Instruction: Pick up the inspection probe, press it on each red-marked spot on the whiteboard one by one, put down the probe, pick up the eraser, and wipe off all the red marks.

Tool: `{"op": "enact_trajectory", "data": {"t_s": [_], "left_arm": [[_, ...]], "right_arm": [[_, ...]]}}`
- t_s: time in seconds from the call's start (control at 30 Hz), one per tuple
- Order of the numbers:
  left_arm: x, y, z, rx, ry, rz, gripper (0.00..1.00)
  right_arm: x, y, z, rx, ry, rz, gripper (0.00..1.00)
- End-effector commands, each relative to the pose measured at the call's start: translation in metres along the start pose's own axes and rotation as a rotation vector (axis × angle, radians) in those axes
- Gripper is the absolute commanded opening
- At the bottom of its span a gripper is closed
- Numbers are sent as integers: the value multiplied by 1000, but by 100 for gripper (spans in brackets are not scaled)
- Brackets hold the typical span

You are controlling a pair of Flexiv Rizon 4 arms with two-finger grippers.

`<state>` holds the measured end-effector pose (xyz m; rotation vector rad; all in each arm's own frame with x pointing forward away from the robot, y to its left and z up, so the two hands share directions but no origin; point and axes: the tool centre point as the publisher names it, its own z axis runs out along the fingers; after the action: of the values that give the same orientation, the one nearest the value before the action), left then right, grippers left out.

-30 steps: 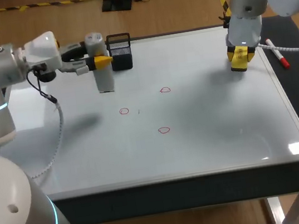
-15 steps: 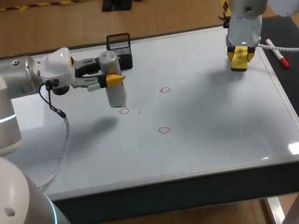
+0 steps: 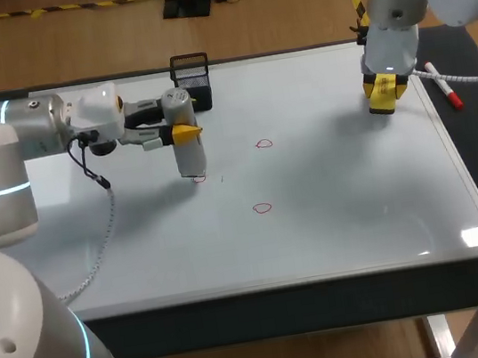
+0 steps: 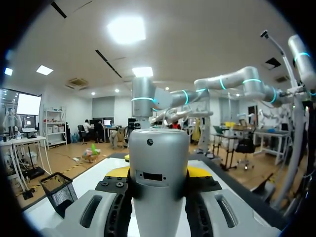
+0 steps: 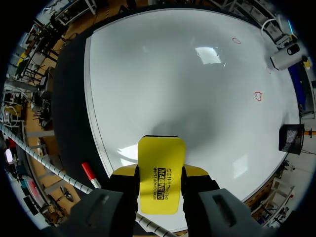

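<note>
Left claw [image 3: 183, 133] clamped on upright probe [image 3: 189, 155], centre-left in head view, tip above a red mark [image 3: 199, 179]. Left wrist view shows only the probe body between the fingers, not the tip. Right claw [image 3: 385, 87], upper right, pinches yellow eraser [image 5: 161, 163]; grip clearest in right wrist view. Second red mark [image 3: 263, 144] and third red mark [image 3: 262, 208] sit uncovered on whiteboard [image 3: 342, 208]. Black mesh basket [image 3: 191, 82] upper centre, contents unreadable.

Grey probe [image 3: 186, 146] and yellow eraser [image 3: 385, 92] over the whiteboard [image 3: 344, 217]
The round probe stands upright in the left claw [image 4: 158, 173], its bottom end above a red ring [image 3: 199, 179] left of the whiteboard's middle. A second red ring [image 3: 263, 144] and a third red ring [image 3: 262, 208] lie near the middle. The right claw [image 5: 159, 172] grips the flat eraser by the whiteboard's far right corner.
</note>
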<state>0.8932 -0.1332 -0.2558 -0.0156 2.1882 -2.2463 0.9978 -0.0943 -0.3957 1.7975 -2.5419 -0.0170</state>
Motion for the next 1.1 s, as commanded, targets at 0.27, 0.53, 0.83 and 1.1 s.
{"op": "enact_trajectory", "data": {"t_s": [0.27,0.53,0.83,1.1], "left_arm": [[-5,18,3,5,21,-22,0],[-5,24,2,-1,31,-9,0],[-6,27,1,-4,32,-9,0],[-7,27,1,-17,38,-2,0]], "right_arm": [[1,0,-1,2,2,-2,0],[1,0,-1,2,2,-2,0],[1,0,-1,2,2,-2,0],[1,0,-1,2,2,-2,0]]}}
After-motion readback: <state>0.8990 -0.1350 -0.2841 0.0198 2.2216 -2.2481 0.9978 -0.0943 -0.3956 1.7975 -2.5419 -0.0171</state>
